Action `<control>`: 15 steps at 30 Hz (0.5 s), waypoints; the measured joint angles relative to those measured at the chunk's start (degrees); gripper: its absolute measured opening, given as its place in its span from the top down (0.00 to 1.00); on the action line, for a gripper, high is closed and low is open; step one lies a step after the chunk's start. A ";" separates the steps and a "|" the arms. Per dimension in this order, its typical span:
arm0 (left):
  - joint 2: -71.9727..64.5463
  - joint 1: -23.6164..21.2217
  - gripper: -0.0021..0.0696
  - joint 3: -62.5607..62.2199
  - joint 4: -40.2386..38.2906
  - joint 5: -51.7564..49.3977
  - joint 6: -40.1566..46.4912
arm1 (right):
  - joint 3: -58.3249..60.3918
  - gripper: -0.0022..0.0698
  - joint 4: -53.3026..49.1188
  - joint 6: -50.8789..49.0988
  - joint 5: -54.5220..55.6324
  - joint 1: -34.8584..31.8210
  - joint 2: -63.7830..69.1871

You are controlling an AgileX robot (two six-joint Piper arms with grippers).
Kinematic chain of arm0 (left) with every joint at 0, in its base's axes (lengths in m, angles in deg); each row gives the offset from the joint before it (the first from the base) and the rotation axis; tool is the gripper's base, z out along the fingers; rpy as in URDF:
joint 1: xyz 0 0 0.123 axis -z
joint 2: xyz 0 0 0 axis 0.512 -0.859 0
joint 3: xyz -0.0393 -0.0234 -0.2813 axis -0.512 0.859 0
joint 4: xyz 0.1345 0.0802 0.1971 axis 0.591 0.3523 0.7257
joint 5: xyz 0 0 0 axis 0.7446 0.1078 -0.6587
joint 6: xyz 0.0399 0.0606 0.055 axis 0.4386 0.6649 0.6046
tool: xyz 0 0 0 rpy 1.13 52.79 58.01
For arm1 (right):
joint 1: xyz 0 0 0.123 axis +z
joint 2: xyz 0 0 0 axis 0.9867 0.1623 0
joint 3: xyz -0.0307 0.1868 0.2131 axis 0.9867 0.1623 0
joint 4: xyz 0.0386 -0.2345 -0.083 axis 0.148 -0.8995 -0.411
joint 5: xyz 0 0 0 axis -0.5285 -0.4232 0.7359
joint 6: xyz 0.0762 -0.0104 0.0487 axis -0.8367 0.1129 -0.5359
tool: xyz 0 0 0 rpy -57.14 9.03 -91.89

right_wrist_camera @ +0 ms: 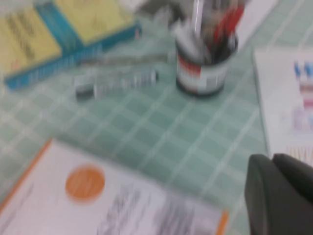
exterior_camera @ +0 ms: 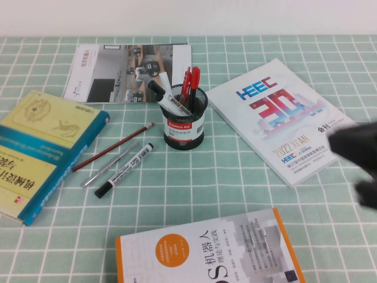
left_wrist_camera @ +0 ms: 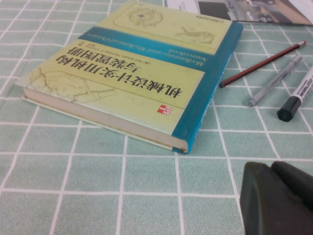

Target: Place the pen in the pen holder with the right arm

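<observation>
The black wire-mesh pen holder (exterior_camera: 185, 127) stands mid-table, also in the right wrist view (right_wrist_camera: 200, 73). The pen (exterior_camera: 171, 99), a fat white marker with a black cap, leans inside it beside red pens. My right gripper (exterior_camera: 359, 165) is a blurred black shape at the right edge, well away from the holder. In the right wrist view its fingers (right_wrist_camera: 271, 159) are together and hold nothing. My left gripper (left_wrist_camera: 272, 169) is shut and empty, low over the cloth near the teal book; it does not show in the high view.
A similar white marker (exterior_camera: 125, 170), a thin silver pen (exterior_camera: 109, 165) and a red pencil (exterior_camera: 112, 147) lie left of the holder. A teal-and-yellow book (exterior_camera: 41, 147) is at left, a HEEC magazine (exterior_camera: 277, 118) at right, an orange-edged book (exterior_camera: 206, 253) in front, a brochure (exterior_camera: 126, 71) behind.
</observation>
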 joint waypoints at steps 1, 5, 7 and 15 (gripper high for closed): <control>0.00 0.00 0.98 0.00 0.00 0.00 0.00 | 0.00 1.00 0.00 0.00 -2.47 0.00 -0.99; 0.00 0.00 0.98 0.00 0.00 0.00 0.00 | 0.22 1.00 0.11 0.00 -7.90 0.00 -3.06; 0.00 0.00 0.98 0.00 0.00 0.00 0.00 | 0.87 1.00 -0.22 0.00 -7.93 0.00 -3.36; 0.00 0.00 0.98 0.00 0.00 0.00 0.00 | 13.51 1.00 -1.00 -2.62 6.96 -8.53 -5.45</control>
